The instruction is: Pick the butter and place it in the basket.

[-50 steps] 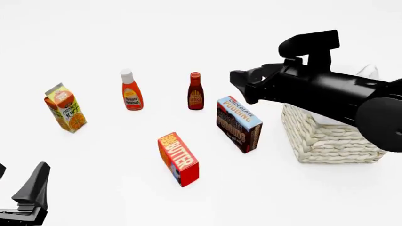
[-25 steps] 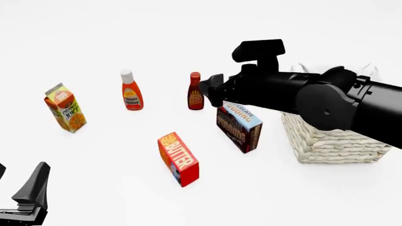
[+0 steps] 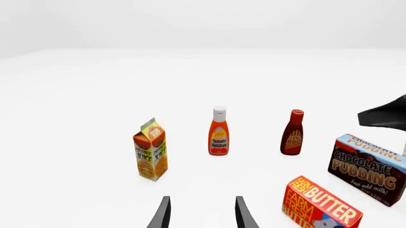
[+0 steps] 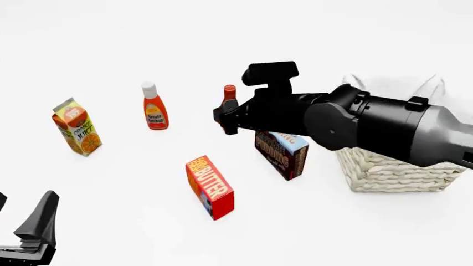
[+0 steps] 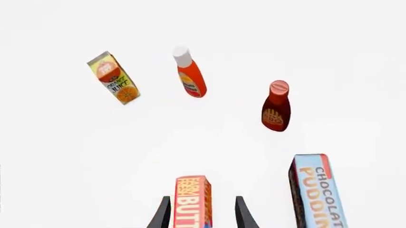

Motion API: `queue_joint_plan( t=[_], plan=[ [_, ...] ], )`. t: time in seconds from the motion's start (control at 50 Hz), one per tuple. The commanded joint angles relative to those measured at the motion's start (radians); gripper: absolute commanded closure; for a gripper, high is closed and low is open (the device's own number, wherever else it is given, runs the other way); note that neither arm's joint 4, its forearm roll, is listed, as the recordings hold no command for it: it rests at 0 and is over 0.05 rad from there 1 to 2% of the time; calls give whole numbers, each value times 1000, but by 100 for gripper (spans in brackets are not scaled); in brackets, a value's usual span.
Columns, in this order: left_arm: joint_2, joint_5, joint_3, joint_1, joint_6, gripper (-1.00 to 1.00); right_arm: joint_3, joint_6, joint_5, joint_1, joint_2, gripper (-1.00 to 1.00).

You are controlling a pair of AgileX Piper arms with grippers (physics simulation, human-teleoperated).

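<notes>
We are reaching with the right arm (image 4: pixel 384 130) across the table (image 4: pixel 133 183) toward the butter (image 4: pixel 210 187), and the step in hand, as we judge it, is lining up for the pick. The basket (image 4: pixel 391 169) is sitting at the right, behind the arm; we cannot tell what is inside it, since the arm is covering most of its opening. The chocolate pudding box (image 4: pixel 282 152) is standing between basket and butter, so we are needing to descend clear of it. The butter is resting on the table, near the middle, well apart from the basket. In the right wrist view the right gripper (image 5: pixel 199 213) is released, fingers straddling the line of the butter (image 5: pixel 193 202) but above it. To do this well, we are keeping the box centred and the fingers across its narrow width. The left gripper (image 3: pixel 201 213) is hanging spread and idle.
</notes>
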Motion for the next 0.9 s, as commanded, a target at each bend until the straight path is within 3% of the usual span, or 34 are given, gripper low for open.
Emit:
queue_joint_plan(
  t=[0.02, 0.9],
  plan=[
    [0, 0, 0, 0, 0, -100, -22, 20, -7, 27, 59, -100],
    [0, 0, 0, 0, 0, -100, 29, 82, -13, 65, 123, -100]
  ],
)
